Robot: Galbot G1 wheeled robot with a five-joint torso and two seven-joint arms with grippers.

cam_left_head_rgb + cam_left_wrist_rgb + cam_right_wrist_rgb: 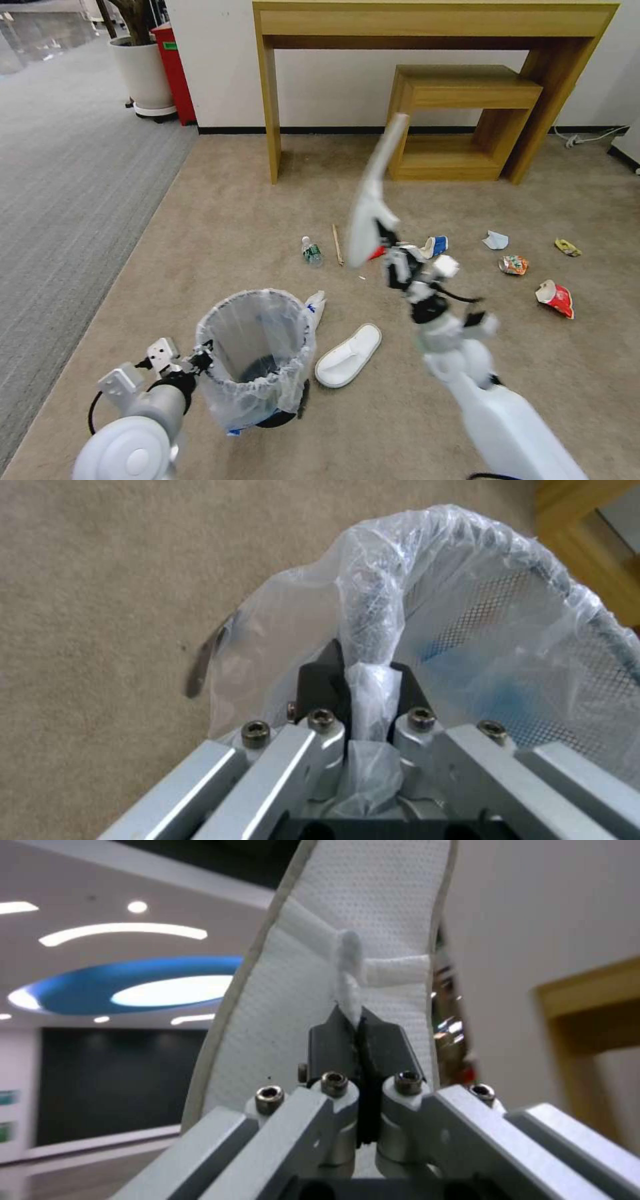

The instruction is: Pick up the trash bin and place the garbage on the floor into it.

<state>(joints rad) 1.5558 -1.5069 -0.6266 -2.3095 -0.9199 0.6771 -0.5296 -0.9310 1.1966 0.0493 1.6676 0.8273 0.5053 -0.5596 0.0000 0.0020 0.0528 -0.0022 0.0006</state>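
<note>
Slipper (369, 212) pinched aloft by right gripper (387, 248); left gripper (202, 361) clamps trash bin (257, 353).

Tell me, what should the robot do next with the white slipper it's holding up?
Probably swing the right gripper, shut on the white fabric slipper, over the small black bag-lined trash bin held at its rim by the left gripper, since the slipper hangs beyond it.

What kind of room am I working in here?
Probably an office or lobby lounge: beige short-pile carpet meeting grey striped carpet, a light wooden console table by the wall, and a white-potted plant.
</note>
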